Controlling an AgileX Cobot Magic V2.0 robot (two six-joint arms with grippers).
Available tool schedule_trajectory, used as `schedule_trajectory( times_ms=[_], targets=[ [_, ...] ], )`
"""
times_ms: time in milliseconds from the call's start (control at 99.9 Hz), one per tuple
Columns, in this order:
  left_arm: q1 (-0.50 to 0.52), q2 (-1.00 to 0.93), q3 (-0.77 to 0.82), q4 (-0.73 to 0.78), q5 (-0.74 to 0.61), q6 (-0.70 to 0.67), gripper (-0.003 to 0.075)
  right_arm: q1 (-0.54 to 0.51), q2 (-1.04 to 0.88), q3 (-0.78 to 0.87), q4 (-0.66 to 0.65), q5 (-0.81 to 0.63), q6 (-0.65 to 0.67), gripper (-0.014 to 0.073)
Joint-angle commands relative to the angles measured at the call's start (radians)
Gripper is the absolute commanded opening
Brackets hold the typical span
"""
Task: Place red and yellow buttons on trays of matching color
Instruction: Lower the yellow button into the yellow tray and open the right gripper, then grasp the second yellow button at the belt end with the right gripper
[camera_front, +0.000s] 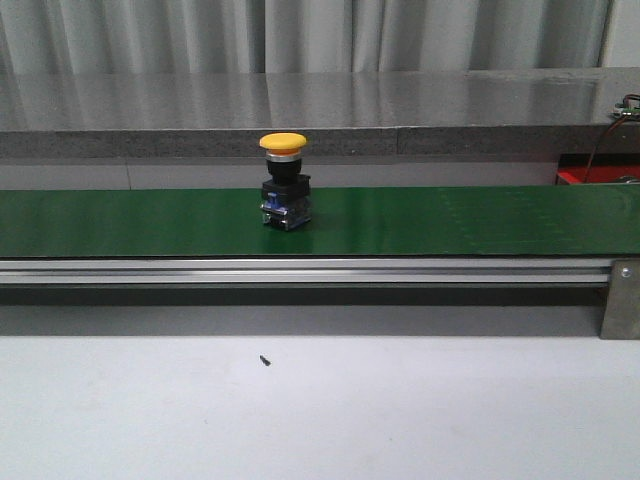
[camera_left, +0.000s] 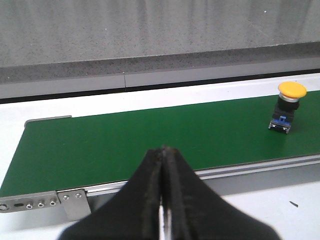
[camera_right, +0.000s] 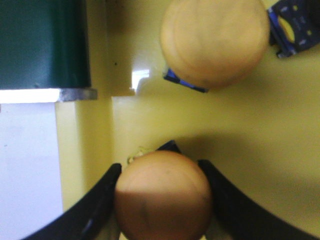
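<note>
Right gripper (camera_right: 162, 200) clasped a yellow button (camera_right: 162, 197) over the yellow tray (camera_right: 260, 150), needing clear release; left gripper (camera_left: 164, 200) sat closed.

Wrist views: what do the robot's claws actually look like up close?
Both are plain black. The left gripper shows two broad fingers tapering to a narrow point, their inner edges rough and worn. The right gripper shows two smooth, curved black fingers, like tongs. No cables or markings are visible, and the front view shows neither arm.
</note>
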Motion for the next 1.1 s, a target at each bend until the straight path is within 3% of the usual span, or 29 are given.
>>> schedule_trajectory(
  times_ms=[0,160,581,1091],
  targets=[
    [-0.010,0.006,-0.026,-0.015,-0.076,0.001,-0.0020,-0.005,-0.015,-0.022,0.026,0.005,-0.007,0.0321],
    [-0.010,0.006,-0.026,-0.015,-0.076,0.001,-0.0020,-0.005,-0.044,-0.025,0.027,0.011,0.003,0.0479],
    [-0.010,0.006,-0.026,-0.015,-0.076,0.001,-0.0020,0.029,-0.196,-0.232,0.073,0.310,0.003,0.0482],
    [-0.010,0.006,-0.026,-0.015,-0.076,0.001,-0.0020,0.423,-0.118,-0.439,0.076,0.288,-0.015,0.0482]
  ],
)
